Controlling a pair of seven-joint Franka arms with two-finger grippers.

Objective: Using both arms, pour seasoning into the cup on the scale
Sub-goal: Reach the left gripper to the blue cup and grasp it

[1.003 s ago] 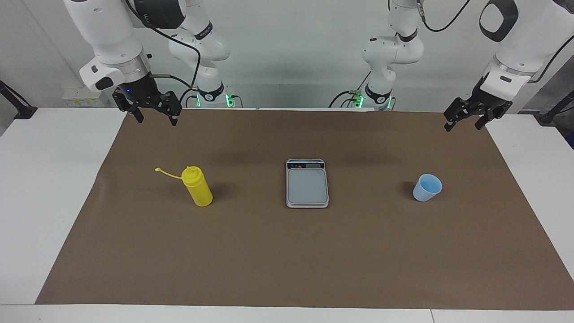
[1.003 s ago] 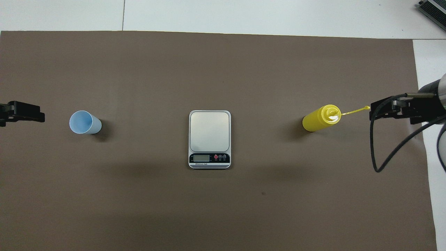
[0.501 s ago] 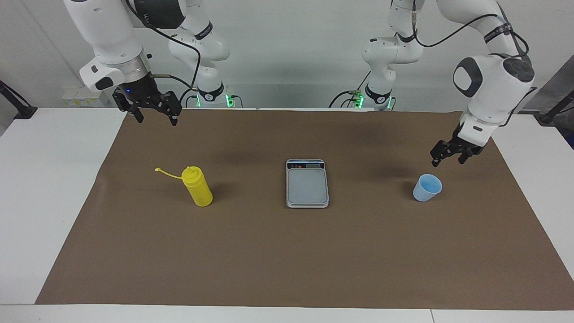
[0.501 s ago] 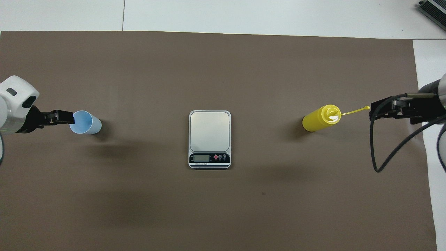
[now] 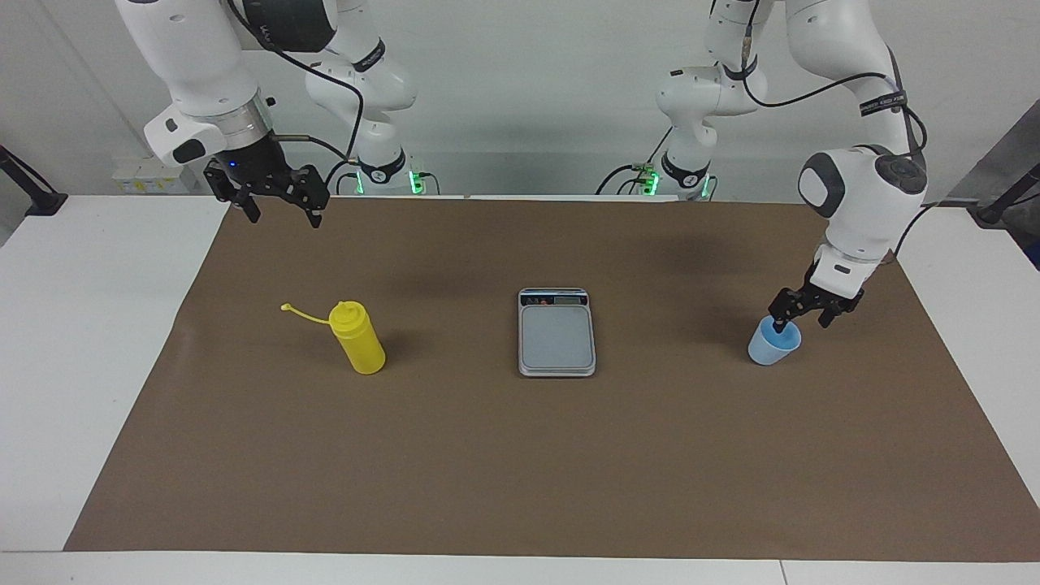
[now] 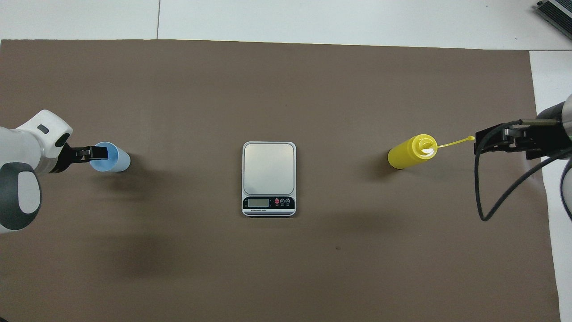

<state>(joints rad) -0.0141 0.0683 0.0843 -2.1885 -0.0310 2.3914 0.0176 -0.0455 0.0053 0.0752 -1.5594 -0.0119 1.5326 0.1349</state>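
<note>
**Cup at the left arm's end of the counter, with the open left tool straddling its rim**

The cup stands upright on the brown mat toward the left arm's end of the counter, well apart from the scale at the middle. The left tool is down at the cup's mouth with its fingers apart: one finger appears to reach inside the rim, the other stands outside the wall on the side toward the left arm's end. Whether either finger already touches the plastic cannot be told. The bottle stands upright toward the right arm's end, its cap strap sticking out sideways. The right tool hangs open high over the right arm's end of the mat, about level with the bottle, waiting.

Risks, as judged from this arrangement:

- The cup is light and tapered. A finger that pushes the wall before the other closes could tip it or slide it along the mat.
- A grip on a single thin wall may flex the rim, so the cup could swing or slip during the carry to the scale.
- Set down off-centre or released from a tilt, it could topple on the smooth weighing plate.
- Later, the loose strap could catch the right tool as it closes on the bottle, and an unsteady cup would invite a spill during pouring.
</note>
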